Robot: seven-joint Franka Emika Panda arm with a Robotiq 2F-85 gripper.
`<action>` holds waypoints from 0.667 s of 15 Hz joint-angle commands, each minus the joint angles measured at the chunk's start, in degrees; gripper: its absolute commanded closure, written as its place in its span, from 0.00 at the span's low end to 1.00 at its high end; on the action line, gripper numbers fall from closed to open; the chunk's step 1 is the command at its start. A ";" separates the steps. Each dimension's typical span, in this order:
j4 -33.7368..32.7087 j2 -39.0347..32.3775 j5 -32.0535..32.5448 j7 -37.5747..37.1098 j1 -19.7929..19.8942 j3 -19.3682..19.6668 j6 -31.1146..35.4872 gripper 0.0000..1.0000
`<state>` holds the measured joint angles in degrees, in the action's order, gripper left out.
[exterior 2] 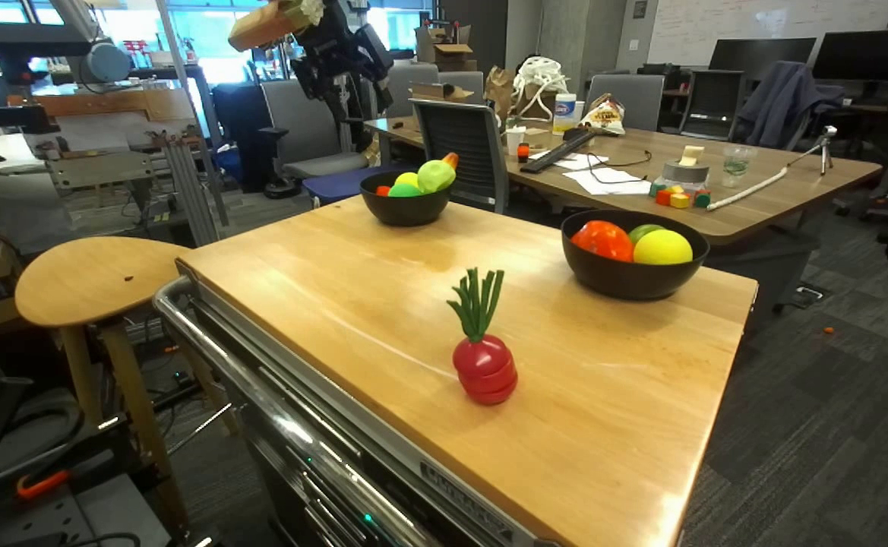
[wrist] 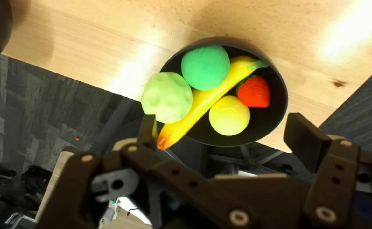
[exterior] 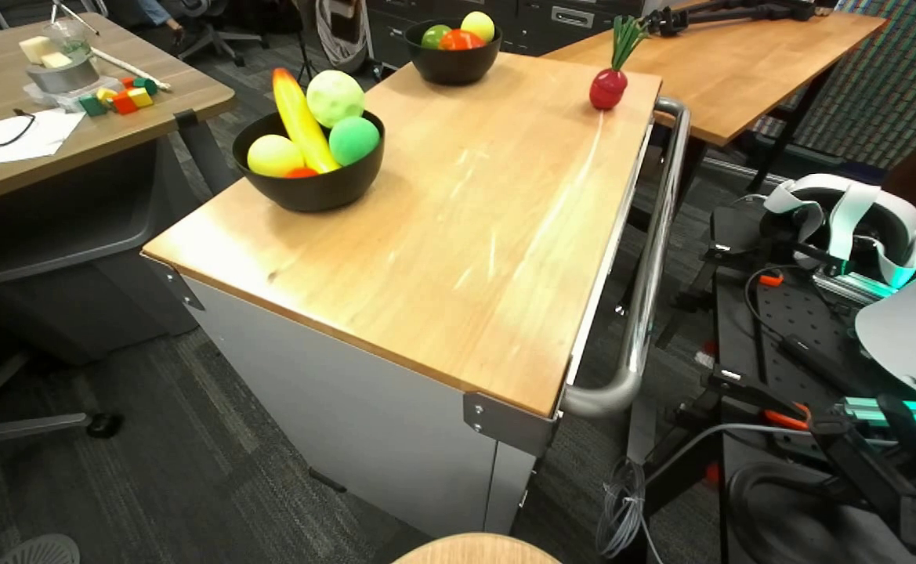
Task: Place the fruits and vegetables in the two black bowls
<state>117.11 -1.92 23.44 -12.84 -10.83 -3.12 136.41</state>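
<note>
A red beet-like vegetable with green leaves stands upright on the wooden top, also in an exterior view. It is out of the wrist view. A black bowl holds a banana, a pale green ball, a green ball, a yellow ball and a strawberry. The second black bowl holds a red fruit, a green fruit and a yellow one. My gripper is open and empty, high above the banana bowl.
The wooden cart top has a metal handle along one side. A round stool stands beside the cart. A desk with blocks, tape and paper is behind the bowls.
</note>
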 commanded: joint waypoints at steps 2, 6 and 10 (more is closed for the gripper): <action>2.76 3.10 -0.87 1.91 2.05 -1.45 0.34 0.00; 4.08 3.64 -0.90 2.10 2.09 -1.68 1.12 0.00; 5.38 6.25 2.52 2.41 0.52 -3.65 0.27 0.00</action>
<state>121.37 1.59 23.37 -10.89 -10.13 -3.82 137.60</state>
